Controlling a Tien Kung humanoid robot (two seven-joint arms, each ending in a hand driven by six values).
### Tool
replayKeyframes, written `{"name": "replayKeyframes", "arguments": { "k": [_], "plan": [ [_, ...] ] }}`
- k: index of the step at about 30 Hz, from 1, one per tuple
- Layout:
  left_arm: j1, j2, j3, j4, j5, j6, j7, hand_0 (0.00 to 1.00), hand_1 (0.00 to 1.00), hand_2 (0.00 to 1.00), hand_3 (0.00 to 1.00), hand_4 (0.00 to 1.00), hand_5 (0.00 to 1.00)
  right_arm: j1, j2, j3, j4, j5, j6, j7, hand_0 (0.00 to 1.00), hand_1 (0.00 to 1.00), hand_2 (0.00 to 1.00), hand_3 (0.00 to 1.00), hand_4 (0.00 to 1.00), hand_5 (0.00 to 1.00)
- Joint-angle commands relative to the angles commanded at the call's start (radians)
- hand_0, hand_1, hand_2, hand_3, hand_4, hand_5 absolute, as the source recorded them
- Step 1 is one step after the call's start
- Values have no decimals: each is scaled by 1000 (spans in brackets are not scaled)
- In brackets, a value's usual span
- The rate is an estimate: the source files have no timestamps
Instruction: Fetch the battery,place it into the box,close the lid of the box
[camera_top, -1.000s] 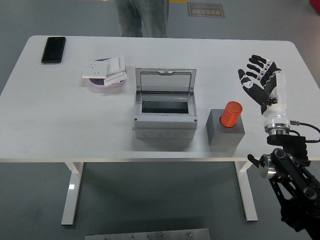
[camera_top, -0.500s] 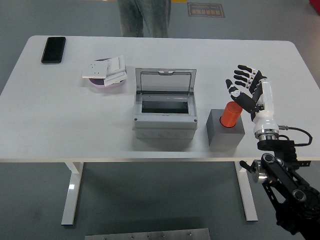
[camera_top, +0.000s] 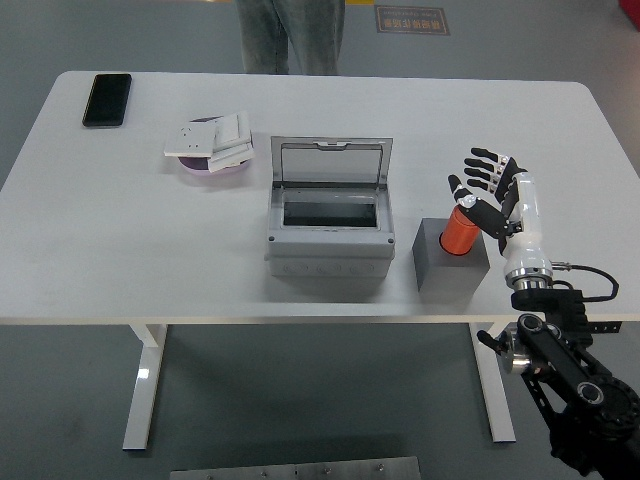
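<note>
The right hand (camera_top: 487, 192) hangs with fingers spread, holding nothing, just right of the battery (camera_top: 461, 230) — an orange cylinder standing upright in a dark grey square holder (camera_top: 450, 262). Left of the holder sits the box (camera_top: 327, 232), grey plastic, its clear lid (camera_top: 329, 161) tipped up at the back, the cavity open. The white desk (camera_top: 120, 260) is bare between box and holder and along the near edge. Far left of the box lie a purple dish (camera_top: 212, 166) stacked with white switch plates (camera_top: 212, 138) and a black phone (camera_top: 107, 99) — a person's legs (camera_top: 285, 35) stand beyond the far edge
</note>
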Motion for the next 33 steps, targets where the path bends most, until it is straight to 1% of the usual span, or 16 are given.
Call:
{"name": "replayKeyframes", "arguments": {
  "k": [12, 13, 19, 20, 24, 33],
  "plan": [
    [-3, -2, -3, 0, 7, 1, 4, 605, 754, 623, 572, 630, 131, -9, 4, -8, -11, 2, 6, -2, 615, 640, 634, 641, 790, 2],
    [-3, -2, -4, -1, 8, 1, 4, 605, 755, 623, 572, 628, 128, -9, 5, -9, -11, 2, 5, -2, 617, 675, 704, 745, 795, 3],
    [-5, -4, -6, -1, 13, 0, 6, 605, 755, 623, 572, 628, 128, -9, 7, -16, -7, -11, 3, -7, 617, 675, 704, 745, 795, 3],
    [-5, -4, -6, -1, 13, 0, 7, 605, 755, 624, 573, 629, 127, -10, 8, -18, -5, -14, 2, -8, 617, 693, 719, 761, 793, 2],
    [-5, -4, -8, -1, 16, 0, 8, 605, 755, 624, 573, 629, 127, -13, 12, -30, 5, -27, -3, -11, 617, 693, 719, 761, 793, 2],
    [-8, -5, -8, 0, 18, -1, 9, 604, 755, 622, 571, 627, 125, -22, 17, -50, 10, -35, -10, -12, 616, 692, 704, 759, 795, 2]
  ]
}}
